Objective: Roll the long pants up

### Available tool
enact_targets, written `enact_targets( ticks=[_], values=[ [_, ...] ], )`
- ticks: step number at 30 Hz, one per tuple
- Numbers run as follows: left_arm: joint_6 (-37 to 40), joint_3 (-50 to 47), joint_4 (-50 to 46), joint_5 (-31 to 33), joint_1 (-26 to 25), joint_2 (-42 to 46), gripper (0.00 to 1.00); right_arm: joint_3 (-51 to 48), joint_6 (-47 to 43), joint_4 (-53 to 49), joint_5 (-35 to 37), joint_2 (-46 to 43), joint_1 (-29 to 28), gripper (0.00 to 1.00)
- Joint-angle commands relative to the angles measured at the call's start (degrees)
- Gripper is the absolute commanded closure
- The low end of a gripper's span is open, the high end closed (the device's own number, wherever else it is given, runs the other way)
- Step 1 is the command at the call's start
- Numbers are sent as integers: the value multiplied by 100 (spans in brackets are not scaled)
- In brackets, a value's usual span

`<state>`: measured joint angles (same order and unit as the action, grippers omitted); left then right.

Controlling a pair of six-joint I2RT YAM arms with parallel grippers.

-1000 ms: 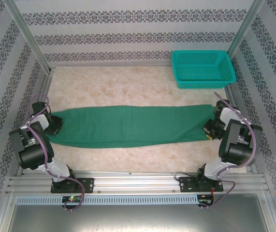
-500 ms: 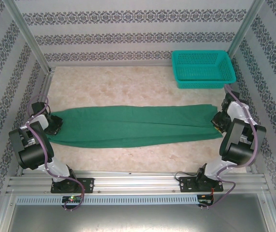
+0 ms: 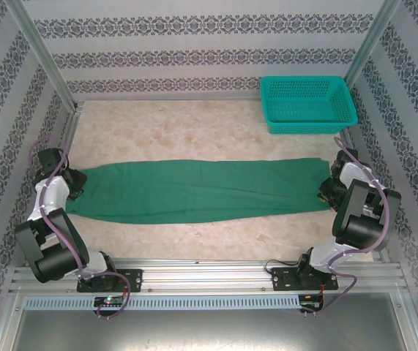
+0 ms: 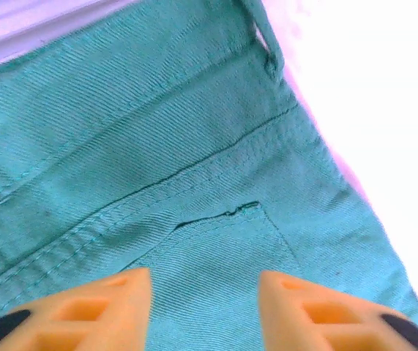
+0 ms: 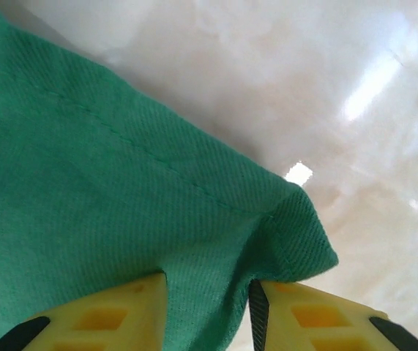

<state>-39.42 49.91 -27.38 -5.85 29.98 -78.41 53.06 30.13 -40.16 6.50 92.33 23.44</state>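
The long pants (image 3: 194,190) lie flat and stretched out across the table from left to right, dark green. My left gripper (image 3: 75,183) is at their left end, the waist. In the left wrist view it (image 4: 205,292) stands open just above the cloth (image 4: 194,146), over a back pocket seam. My right gripper (image 3: 327,191) is at the right end, the leg hem. In the right wrist view its jaws (image 5: 209,300) stand apart with a loose fold of the hem (image 5: 84,183) lying between them, and the hem corner rests on the right finger.
A teal mesh basket (image 3: 307,104) stands at the back right corner of the table (image 3: 194,131). Patterned walls and metal frame posts (image 3: 44,58) close in the sides and back. Bare tabletop lies in front of and behind the pants.
Both grippers have opened. The right one first pulled the hem end a little farther right. The left arm has shifted left and back at the waist end.
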Motion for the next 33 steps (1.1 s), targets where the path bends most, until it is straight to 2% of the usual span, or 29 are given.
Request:
enact_targets(
  ticks=[1, 5, 11, 19, 25, 28, 31, 32, 33],
  values=[
    [-110, 123, -576, 403, 129, 103, 52, -15, 30, 181, -197, 185, -73, 59],
    [-380, -25, -657, 459, 307, 222, 51, -32, 50, 261, -294, 224, -121, 57],
    [-680, -493, -296, 488, 403, 652, 49, -66, 54, 311, -444, 232, -147, 57],
    [-886, -860, -24, 303, 451, 628, 47, -111, 54, 334, -507, 211, -143, 57],
    [-813, -965, 198, 455, 485, 369, 47, -103, 71, 343, -525, 239, -149, 57],
    [-771, -955, 358, 523, 533, 126, 58, -152, 65, 377, -513, 181, -153, 59],
    [-740, -817, 368, 569, 571, -32, 97, -148, 79, 368, -482, 163, -154, 65],
    [-729, -784, 390, 597, 571, -41, 100, -147, 77, 362, -478, 162, -151, 66],
    [-704, -750, 391, 655, 576, -44, 100, -140, 81, 364, -470, 162, -153, 72]
  ],
)
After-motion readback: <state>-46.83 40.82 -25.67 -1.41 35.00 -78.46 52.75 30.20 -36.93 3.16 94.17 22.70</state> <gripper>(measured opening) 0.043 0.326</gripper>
